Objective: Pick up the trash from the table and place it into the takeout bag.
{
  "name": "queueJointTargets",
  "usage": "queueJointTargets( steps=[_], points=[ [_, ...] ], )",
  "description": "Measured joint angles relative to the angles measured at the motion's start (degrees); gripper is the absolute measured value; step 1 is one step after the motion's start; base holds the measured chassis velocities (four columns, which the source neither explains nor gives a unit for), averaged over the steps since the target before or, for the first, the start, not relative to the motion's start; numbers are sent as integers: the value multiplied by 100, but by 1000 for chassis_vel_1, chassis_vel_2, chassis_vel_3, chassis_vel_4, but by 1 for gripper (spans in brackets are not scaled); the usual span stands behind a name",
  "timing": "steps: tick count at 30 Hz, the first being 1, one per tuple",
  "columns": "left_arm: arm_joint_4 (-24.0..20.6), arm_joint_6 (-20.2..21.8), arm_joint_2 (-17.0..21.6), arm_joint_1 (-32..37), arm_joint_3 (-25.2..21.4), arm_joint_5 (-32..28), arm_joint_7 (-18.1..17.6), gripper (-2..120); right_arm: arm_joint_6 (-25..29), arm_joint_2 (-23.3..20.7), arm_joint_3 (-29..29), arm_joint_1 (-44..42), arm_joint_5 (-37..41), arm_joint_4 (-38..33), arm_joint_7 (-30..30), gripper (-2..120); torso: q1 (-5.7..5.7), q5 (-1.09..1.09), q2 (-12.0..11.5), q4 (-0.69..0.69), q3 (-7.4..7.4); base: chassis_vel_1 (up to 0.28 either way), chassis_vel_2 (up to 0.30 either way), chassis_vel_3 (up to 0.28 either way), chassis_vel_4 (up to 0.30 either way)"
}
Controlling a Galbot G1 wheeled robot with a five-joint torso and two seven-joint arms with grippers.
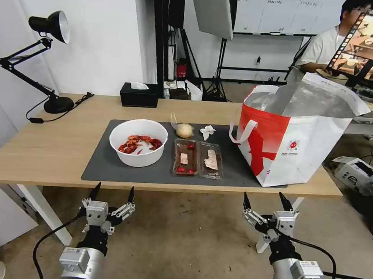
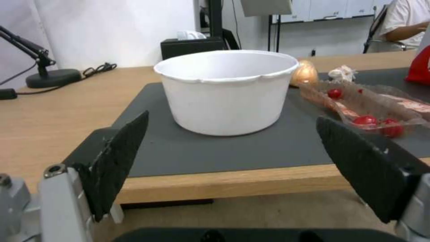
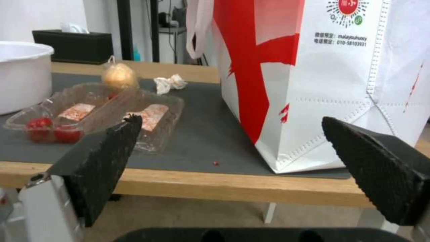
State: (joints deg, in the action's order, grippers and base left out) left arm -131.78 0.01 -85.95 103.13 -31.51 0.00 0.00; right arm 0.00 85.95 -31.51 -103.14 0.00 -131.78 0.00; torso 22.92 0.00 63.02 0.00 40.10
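Nothing is bagged yet — the bowl (image 1: 138,142), tray (image 1: 198,158), tissue (image 1: 207,131) and bun (image 1: 184,130) all sit on the mat (image 1: 96,167), left of the bag (image 1: 298,133). Left gripper (image 1: 112,192) and right gripper (image 1: 268,201) hover before the table's (image 1: 47,148) near edge — wide open, empty.

Takeout bag (image 3: 287,84) top cut off; print below logo legible.

The takeout bag (image 3: 340,67) carries a round red logo (image 3: 348,6); beneath it read "malayouhuoy" and the number "010-58103931".
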Motion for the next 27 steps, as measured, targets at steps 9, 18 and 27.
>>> queueJointTargets(
  steps=[9, 18, 27],
  points=[
    [118, -95, -248, 60, -74, 0, -402, 100, -503, -278, -148, 248, 292, 17, -146, 100, 0, 1, 0, -3, 0, 0, 0, 0, 0],
    [320, -525, -558, 136, -158, -80, -862, 100, -840, -702, -368, 664, 942, 122, -662, 100, 0, 0, 0, 0, 1, 0, 0, 0, 0],
    [337, -708, -550, 162, -153, -101, -835, 100, -682, -699, -296, 660, 986, 125, -702, 100, 0, 0, 0, 0, 1, 0, 0, 0, 0]
  ],
)
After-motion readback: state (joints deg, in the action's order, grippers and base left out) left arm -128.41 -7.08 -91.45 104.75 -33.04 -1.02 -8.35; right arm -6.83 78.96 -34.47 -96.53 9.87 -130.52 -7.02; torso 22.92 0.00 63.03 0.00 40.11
